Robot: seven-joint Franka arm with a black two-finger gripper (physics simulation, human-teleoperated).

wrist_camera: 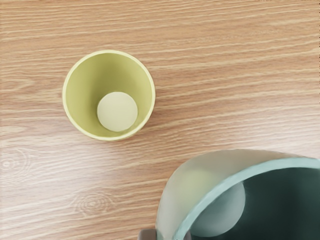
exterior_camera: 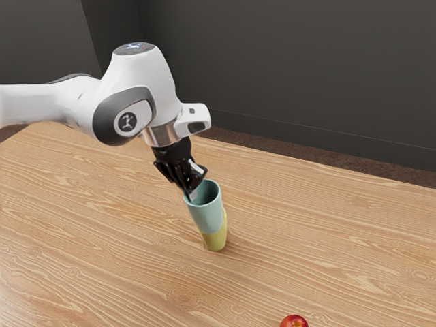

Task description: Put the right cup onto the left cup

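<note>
teal cup (exterior_camera: 207, 216), its rim pinched in the gripper (exterior_camera: 190, 195), hangs over the wood-grain tabletop (exterior_camera: 102, 218) near the yellow cup (exterior_camera: 216, 241); far edge and dark wall (exterior_camera: 286, 75) lie well back.

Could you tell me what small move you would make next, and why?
I'd probably move the tool sideways, bringing the teal cup over the yellow cup before lowering: the teal cup is held raised by its rim, while the yellow one stands open and empty off to its side.

Open gap between teal cup (wrist_camera: 192, 175) and yellow cup (wrist_camera: 110, 75) (mouth upward, unblocked); apple (exterior_camera: 294, 321) well apart.
</note>
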